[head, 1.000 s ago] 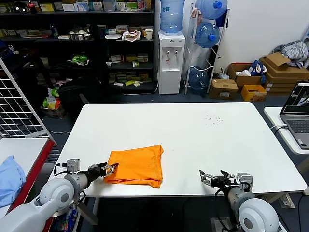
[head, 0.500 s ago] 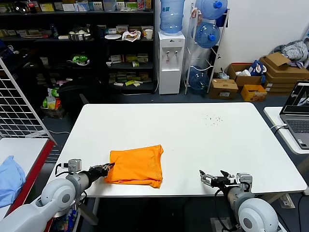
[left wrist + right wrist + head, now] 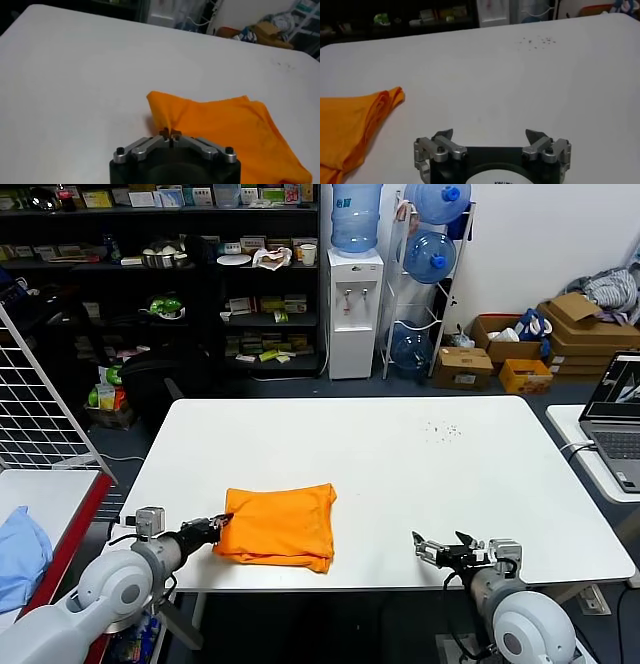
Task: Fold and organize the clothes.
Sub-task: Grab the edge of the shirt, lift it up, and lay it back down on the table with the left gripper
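The orange T-shirt [image 3: 280,526] lies folded into a rough rectangle on the white table [image 3: 420,474], near the front left. No lettering shows. My left gripper [image 3: 222,521] is at the shirt's left edge, shut on a pinch of the orange fabric; in the left wrist view the gripper [image 3: 170,134] has its fingertips closed on the shirt [image 3: 225,130]. My right gripper [image 3: 442,546] is open and empty at the table's front edge, to the right of the shirt. It also shows in the right wrist view [image 3: 490,134], with the shirt [image 3: 350,125] off to one side.
A light blue cloth [image 3: 20,556] lies on a side table at the far left. A laptop [image 3: 622,414] sits on another table at the right. Shelves, a water dispenser [image 3: 354,309] and cardboard boxes stand behind the table.
My left gripper has closed on the shirt's left edge and drawn slightly left, and the shirt has shifted a little to the left. The right arm has not moved.
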### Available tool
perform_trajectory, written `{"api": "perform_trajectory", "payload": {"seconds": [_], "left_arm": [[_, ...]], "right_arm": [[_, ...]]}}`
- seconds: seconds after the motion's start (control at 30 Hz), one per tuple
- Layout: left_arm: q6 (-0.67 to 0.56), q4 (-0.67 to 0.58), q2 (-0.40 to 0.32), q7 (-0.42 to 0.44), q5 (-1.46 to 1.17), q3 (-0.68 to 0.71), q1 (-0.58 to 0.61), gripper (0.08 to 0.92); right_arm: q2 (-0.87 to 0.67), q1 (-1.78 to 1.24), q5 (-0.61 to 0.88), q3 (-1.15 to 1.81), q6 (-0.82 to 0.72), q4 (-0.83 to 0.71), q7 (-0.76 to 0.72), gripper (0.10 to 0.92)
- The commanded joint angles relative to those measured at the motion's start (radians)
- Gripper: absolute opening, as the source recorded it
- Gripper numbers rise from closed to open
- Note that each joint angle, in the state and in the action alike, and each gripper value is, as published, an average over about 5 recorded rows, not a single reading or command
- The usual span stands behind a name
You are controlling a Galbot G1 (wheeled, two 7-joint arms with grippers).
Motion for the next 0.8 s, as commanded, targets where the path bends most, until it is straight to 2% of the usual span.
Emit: {"api": "perform_trajectory", "payload": {"seconds": [0.03, 0.17, 0.33, 0.63, 0.8], "left_arm": [[0.019, -0.118, 0.185, -0.099, -0.042, -0.102, 0.044, 0.1], [0.034, -0.094, 0.266, -0.11, -0.062, -0.176, 0.074, 0.1], [0.039, -0.017, 0.331, -0.099, -0.067, -0.251, 0.099, 0.1], [0.036, 0.117, 0.405, -0.072, -0.055, -0.289, 0.113, 0.1], [0.043, 0.14, 0.429, -0.086, -0.063, -0.289, 0.112, 0.1]], "right_arm": [[-0.004, 0.023, -0.036, -0.012, 0.015, -0.01, -0.034, 0.921], [-0.005, 0.036, -0.056, -0.022, 0.028, -0.023, -0.057, 0.921], [-0.007, 0.044, -0.077, -0.03, 0.043, -0.03, -0.079, 0.921], [-0.018, 0.04, -0.086, -0.021, 0.059, -0.034, -0.098, 0.921], [-0.011, 0.04, -0.092, -0.021, 0.062, -0.04, -0.1, 0.921]]}}
